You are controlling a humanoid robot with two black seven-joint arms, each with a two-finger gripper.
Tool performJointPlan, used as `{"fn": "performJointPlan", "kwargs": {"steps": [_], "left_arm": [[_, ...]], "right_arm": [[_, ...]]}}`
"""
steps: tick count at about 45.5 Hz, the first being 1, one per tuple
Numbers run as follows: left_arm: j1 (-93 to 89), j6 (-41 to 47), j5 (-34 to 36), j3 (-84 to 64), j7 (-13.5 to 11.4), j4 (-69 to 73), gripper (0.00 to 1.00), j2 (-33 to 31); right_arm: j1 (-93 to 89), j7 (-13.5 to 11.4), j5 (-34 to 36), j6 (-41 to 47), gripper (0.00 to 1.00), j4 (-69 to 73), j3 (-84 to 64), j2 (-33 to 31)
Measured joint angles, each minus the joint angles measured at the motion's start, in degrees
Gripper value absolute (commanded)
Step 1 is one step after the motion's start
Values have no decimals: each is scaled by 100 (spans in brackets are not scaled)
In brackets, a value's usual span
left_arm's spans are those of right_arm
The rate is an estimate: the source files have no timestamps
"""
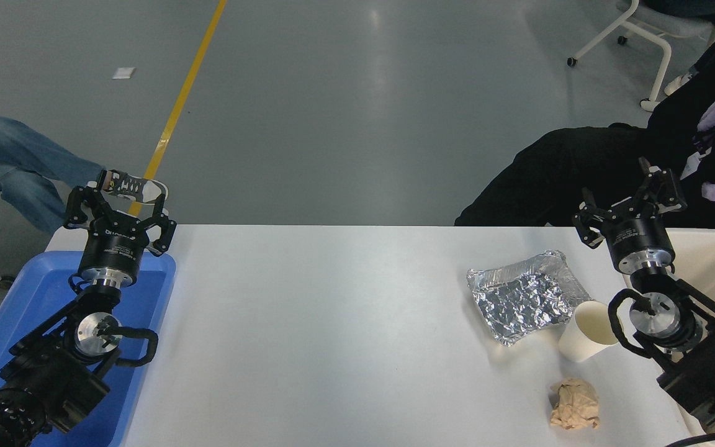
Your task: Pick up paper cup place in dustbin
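The paper cup (587, 331) is small and white with a cream inside. It rests tilted on the table at the right, its mouth facing up and right, beside the foil tray. The dustbin (714, 261), a cream-white tub, stands at the right edge, partly hidden by my right arm. My right gripper (629, 192) is open and empty, raised near the table's far edge, well beyond the cup and left of the dustbin. My left gripper (116, 197) is open and empty, parked above the blue tray at the lower left.
A crinkled silver foil tray (522, 301) lies left of the cup. A crumpled tan paper ball (575, 404) lies nearer me. A blue plastic tray (35, 292) is at the left edge. A person in black sits at the far right; another person's legs show at far left.
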Motion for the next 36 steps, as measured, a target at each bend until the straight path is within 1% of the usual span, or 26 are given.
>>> {"fn": "performJointPlan", "kwargs": {"steps": [23, 36], "left_arm": [[0, 0, 0, 0, 0, 0, 99, 0], [0, 0, 0, 0, 1, 0, 99, 0]], "right_arm": [[45, -20, 32, -25, 100, -20, -158, -13], [233, -22, 451, -6, 100, -41, -785, -277]]}}
